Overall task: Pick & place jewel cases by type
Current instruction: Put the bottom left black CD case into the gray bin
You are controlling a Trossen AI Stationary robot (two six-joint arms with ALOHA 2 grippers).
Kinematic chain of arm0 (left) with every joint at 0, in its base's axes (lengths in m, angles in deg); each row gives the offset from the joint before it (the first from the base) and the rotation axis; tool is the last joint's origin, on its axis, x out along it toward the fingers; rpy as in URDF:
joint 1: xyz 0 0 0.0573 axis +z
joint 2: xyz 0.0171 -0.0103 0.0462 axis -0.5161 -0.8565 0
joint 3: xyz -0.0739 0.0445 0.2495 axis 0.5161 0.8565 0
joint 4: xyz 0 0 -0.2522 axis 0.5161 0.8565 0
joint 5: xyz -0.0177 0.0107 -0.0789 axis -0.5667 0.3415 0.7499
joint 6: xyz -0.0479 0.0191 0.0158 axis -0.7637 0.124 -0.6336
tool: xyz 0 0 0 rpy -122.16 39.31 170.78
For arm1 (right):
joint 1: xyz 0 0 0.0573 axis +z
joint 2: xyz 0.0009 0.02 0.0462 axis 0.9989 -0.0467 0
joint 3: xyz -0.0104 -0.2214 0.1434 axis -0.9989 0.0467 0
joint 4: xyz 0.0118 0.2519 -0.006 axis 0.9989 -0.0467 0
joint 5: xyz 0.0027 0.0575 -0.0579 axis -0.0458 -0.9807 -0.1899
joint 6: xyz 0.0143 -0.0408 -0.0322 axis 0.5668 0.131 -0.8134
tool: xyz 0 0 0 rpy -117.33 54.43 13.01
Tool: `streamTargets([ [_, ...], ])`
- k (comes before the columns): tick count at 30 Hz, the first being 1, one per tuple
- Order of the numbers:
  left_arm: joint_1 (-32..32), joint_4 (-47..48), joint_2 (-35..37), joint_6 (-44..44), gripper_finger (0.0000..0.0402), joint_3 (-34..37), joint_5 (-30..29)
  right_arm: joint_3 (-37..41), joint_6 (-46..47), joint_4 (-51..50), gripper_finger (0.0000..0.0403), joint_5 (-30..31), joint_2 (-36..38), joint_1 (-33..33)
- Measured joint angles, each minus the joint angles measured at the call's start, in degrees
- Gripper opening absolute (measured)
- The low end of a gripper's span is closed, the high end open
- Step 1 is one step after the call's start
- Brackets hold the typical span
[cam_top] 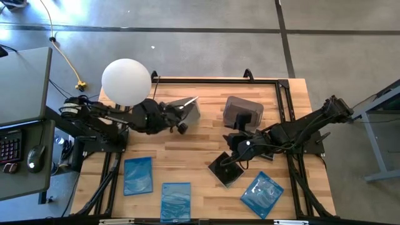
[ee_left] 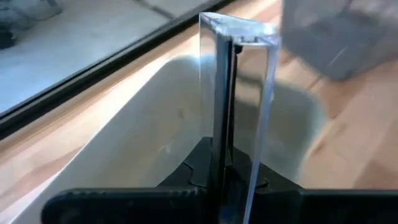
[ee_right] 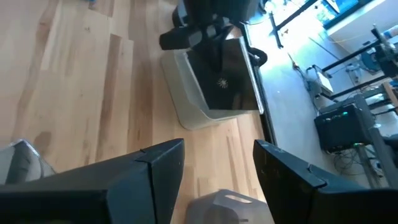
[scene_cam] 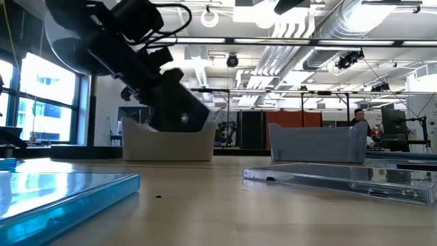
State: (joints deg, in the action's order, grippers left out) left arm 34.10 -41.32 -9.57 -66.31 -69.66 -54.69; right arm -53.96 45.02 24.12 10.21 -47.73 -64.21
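Note:
My left gripper [cam_top: 180, 117] is shut on a square black jewel case [cam_top: 187, 103], held over the left pale tub [cam_top: 192, 112]. In the low view the tilted case [scene_cam: 179, 109] dips to that tub's [scene_cam: 167, 145] rim. My right gripper [cam_top: 236, 153] is open and hovers well above another black case with a clear cover [cam_top: 226, 170], which lies flat on the table. Three translucent blue cases [cam_top: 138, 175] [cam_top: 175, 200] [cam_top: 262, 195] lie flat along the near side. A second, grey tub [cam_top: 242, 112] stands to the right of the first. My left gripper pinches the black case between its two fingers at one edge [ee_left: 225, 163], coming from the table's left and slanting down. The case is lifted clear and stands on edge, tilted, its free end [ee_left: 239, 31] pointing away over the tub's hollow [ee_left: 155, 137].
The table's dark frame rail [cam_top: 219, 80] runs along the far edge behind both tubs. A white globe lamp [cam_top: 126, 81] sits over the left arm's base. Bare wood [cam_top: 194, 147] shows between the tubs and the blue cases. A person [scene_cam: 358, 117] shows far off in the room.

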Motion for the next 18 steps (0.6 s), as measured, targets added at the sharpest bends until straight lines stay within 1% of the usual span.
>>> streamTargets([
  [6,0.87,4.44,0.0,-0.02,0.0063,-0.75,-0.16,3.76,-0.57,1.39,0.0188,0.12,0.0,-0.32],
  [9,0.7,5.43,0.0,-0.06,0.0083,-0.75,-1.86,5.84,-0.28,2.07,0.0188,0.37,0.0,-0.79],
  [14,0.72,5.73,1.23,-0.11,0.0091,-0.81,-5.76,8.26,-0.12,6.61,0.0188,-0.51,0.0,-1.03],
  [18,0.72,10.1,2.9,0.59,0.0091,-3.24,-9.21,9.49,-0.13,10.0,0.0188,-0.49,0.0,-0.98],
])
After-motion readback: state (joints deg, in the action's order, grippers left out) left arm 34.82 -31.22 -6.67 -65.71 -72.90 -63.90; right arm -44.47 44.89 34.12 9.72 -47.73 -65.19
